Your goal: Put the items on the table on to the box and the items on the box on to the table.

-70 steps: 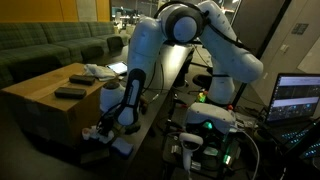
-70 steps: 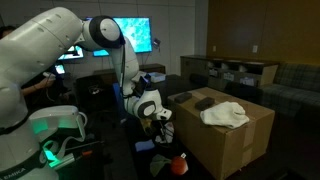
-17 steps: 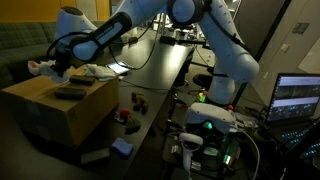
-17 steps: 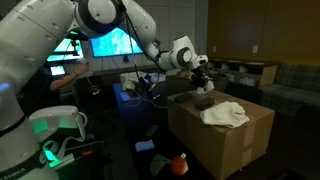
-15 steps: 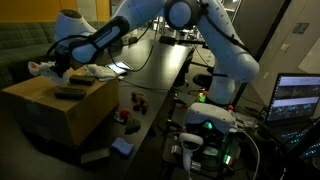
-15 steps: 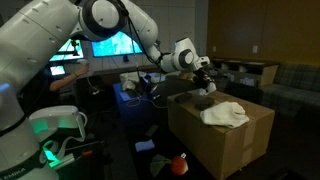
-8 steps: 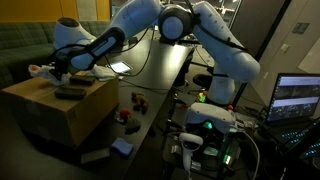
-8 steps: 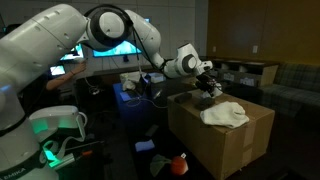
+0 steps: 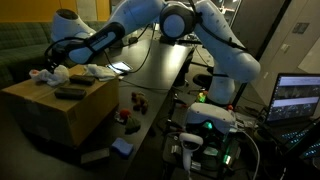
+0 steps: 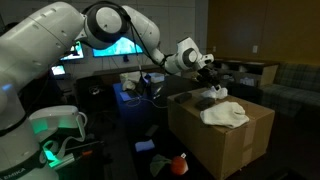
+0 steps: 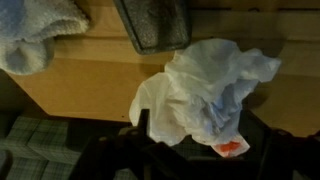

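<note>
- My gripper (image 9: 55, 70) hangs over the top of the box (image 9: 50, 118), at the box edge away from the bench (image 9: 160, 75).
- In the wrist view the crumpled white bag (image 11: 205, 95) sits right at the dark fingers. I judge the jaws have let go of it, though the dim picture hides the release itself.
- In an exterior view the bag lies on the cardboard, already set down, so this transfer onto the box is finished.
- Things the task wants off the box remain on top: the pale towel (image 11: 35, 35) and the dark flat items (image 9: 70, 92).
- Small red items (image 9: 134, 100) lie on the bench near the long edge that faces the box, so they are yet to go up.
- My estimate is that we are early to mid task, and none of the box-to-bench half shows as done.
</note>
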`<state>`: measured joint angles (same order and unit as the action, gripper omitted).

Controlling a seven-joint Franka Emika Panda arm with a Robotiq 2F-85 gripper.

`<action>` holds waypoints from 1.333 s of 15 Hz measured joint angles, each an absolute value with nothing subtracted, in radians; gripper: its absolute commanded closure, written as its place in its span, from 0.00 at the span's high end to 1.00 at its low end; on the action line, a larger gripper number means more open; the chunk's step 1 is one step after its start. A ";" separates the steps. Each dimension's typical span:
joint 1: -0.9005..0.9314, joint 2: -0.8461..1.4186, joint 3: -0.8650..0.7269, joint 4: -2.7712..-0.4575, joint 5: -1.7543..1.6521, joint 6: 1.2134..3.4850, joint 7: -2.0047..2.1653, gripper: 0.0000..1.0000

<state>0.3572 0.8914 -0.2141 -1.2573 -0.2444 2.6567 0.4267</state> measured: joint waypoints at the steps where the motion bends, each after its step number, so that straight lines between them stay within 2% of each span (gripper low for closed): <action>1: 0.357 0.865 -0.207 -1.272 -0.244 2.653 0.421 1.00; 13: 0.333 0.255 -0.073 -1.814 -0.244 2.338 0.382 1.00; 20: 0.230 -0.126 0.006 -2.181 -0.221 2.245 0.445 1.00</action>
